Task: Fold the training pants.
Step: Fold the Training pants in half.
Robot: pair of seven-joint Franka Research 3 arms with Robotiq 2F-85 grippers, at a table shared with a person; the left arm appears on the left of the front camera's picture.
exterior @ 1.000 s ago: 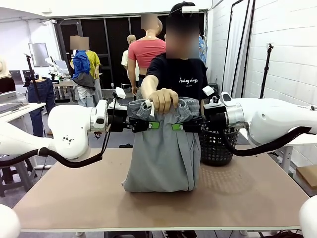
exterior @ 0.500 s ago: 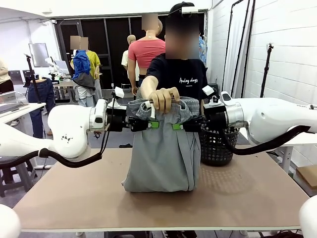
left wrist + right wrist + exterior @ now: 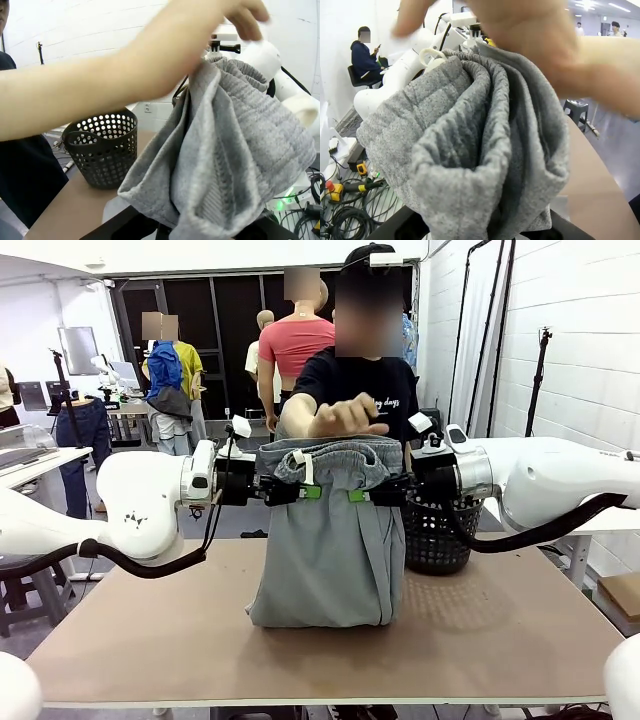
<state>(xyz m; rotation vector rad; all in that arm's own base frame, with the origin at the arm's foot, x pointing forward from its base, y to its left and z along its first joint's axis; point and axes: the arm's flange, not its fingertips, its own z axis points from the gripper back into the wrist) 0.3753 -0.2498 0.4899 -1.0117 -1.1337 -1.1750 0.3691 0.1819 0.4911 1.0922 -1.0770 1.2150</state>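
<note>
One pair of grey training pants hangs upright over the middle of the table, its gathered waistband held up high and its lower end hanging smooth and straight-edged. Both sides of the waistband are pinched: the left gripper is clamped on the band's left side and the right gripper is clamped on its right side, the two sets of green pads facing each other just apart across the fabric. A white drawstring dangles at the front of the band near the left gripper. In the left wrist view the ribbed grey cloth bulges up from between that gripper's own fingers, and the right wrist view shows the same thick folds rising from its jaws. Just above the waistband, the person's hand hovers with fingers spread apart, not touching the cloth and holding nothing. Behind the pants, on the table's right side, stands a black mesh basket, close to the right arm.
</note>
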